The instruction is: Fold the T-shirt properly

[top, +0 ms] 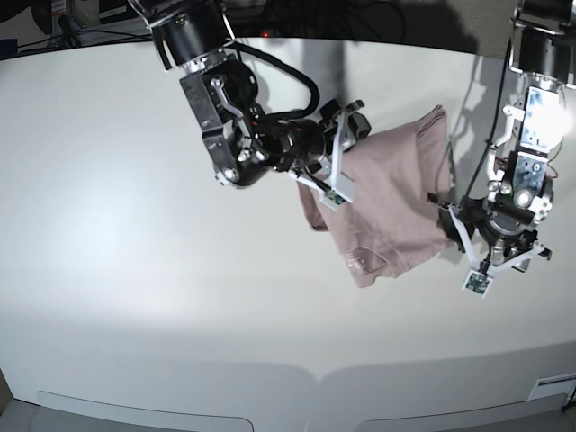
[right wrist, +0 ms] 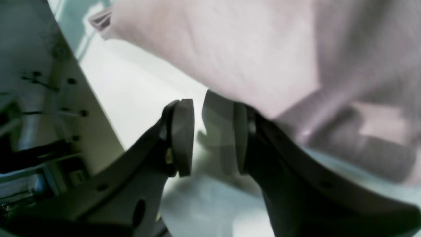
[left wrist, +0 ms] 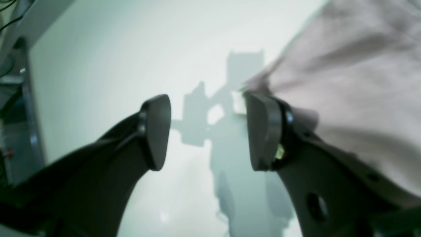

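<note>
The mauve-pink T-shirt [top: 396, 193] lies bunched and partly folded on the white table [top: 135, 225], right of the middle. My right gripper [top: 346, 121] is at the shirt's upper left edge. In the right wrist view it [right wrist: 213, 131] is open with a narrow gap and nothing between the jaws, and the shirt [right wrist: 230, 49] drapes over the outside of one finger. My left gripper [top: 447, 216] is at the shirt's right edge. In the left wrist view it [left wrist: 209, 131] is part open and empty, with the shirt [left wrist: 355, 82] lying beside and over its right finger.
The table's far edge, with cables and dark equipment [top: 297, 18], runs behind the arms. The table's front edge [top: 297, 378] curves along the bottom. A metal frame [left wrist: 23, 98] stands at the left of the left wrist view.
</note>
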